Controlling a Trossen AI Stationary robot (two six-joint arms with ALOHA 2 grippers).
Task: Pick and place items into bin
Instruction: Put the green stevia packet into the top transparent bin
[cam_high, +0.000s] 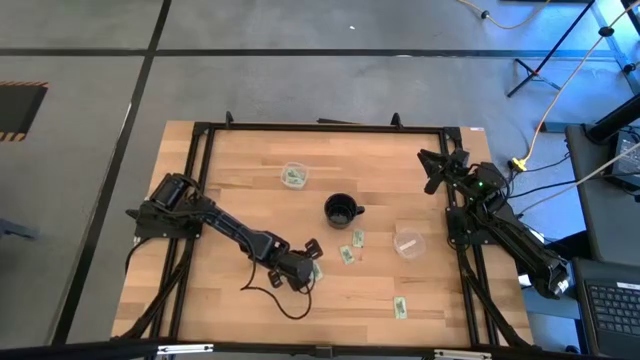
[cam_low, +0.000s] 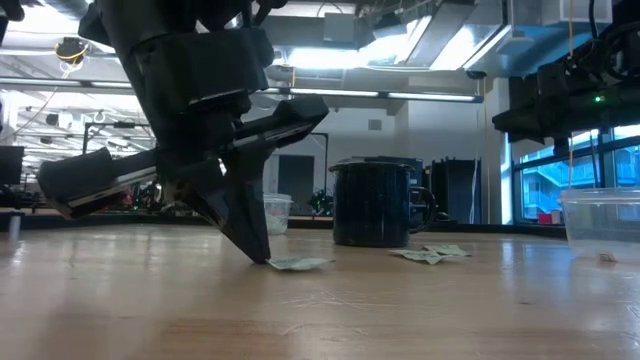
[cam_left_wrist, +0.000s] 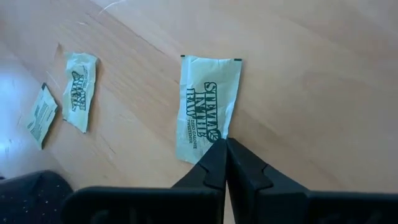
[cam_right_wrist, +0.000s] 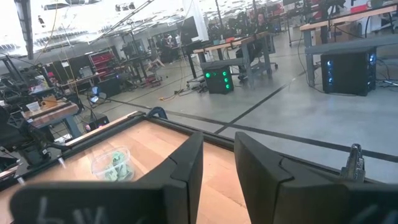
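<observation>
- Left gripper (cam_left_wrist: 225, 144) low over the bench (cam_high: 250, 170), near the front edge, left of centre; jaws pinched together on the edge of one packet (cam_left_wrist: 208, 106), which lies flat on the wood.
- Grip is thin, edge only. Lift slowly and check it comes up before swinging toward a bin.
- Clear tub (cam_high: 294, 176) holding packets sits toward the back edge; second tub (cam_high: 408, 243) toward the right edge.
- Black mug (cam_high: 342, 210) stands mid-bench just right of the way to the back tub; keep clear of it.
- Two more packets (cam_high: 352, 246) just right of the gripper, another (cam_high: 400, 308) by the front edge.
- Right gripper (cam_right_wrist: 217, 180) waits at the back right corner, jaws slightly apart, holding nothing.
</observation>
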